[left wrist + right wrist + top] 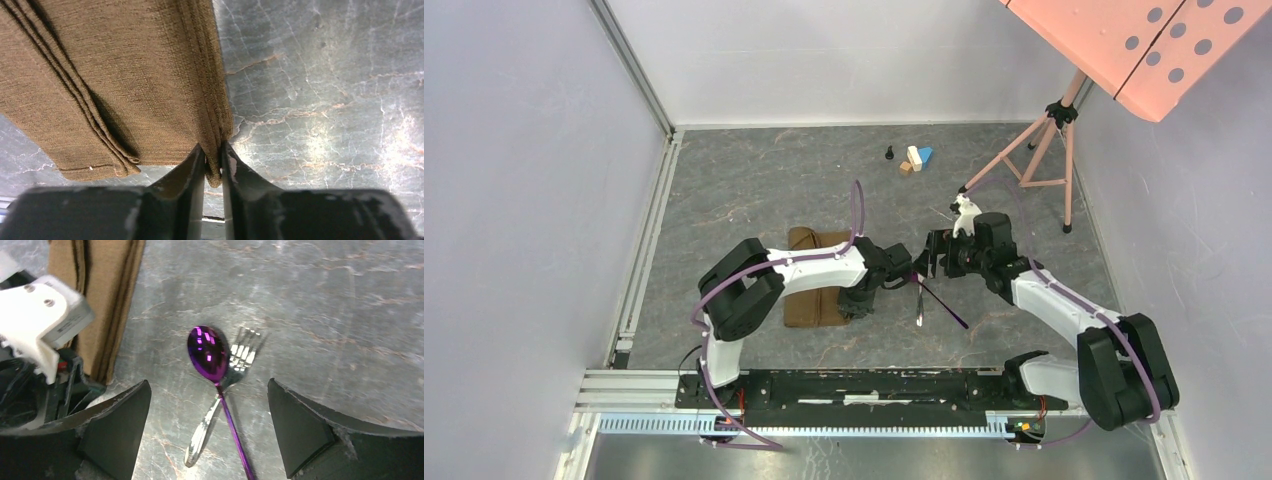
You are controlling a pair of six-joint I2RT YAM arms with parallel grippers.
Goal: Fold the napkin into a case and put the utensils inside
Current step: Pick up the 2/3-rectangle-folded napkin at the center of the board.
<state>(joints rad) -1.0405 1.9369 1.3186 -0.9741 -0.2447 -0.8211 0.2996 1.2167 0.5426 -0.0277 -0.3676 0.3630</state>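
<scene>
The napkin (807, 300) lies folded into a broad brown rectangle of several layers on the grey floor, left of centre. My left gripper (861, 303) is shut on its right edge; in the left wrist view the fingers (197, 165) pinch the bunched cloth edge (125, 75). The spoon (208, 355), with its purple bowl, lies crossed over the silver fork (243, 354) on the floor right of the napkin; both also show from above, spoon (944, 300) and fork (918, 306). My right gripper (208, 390) hangs wide open above them, holding nothing; from above it (929, 262) sits over their far ends.
Small toy blocks (914, 158) and a small black piece (889, 153) lie at the back. A pink stand's tripod legs (1039, 150) are at the back right, under a pink perforated panel (1144, 40). Walls close in on both sides. The left arm's wrist (40, 325) is close to my right gripper.
</scene>
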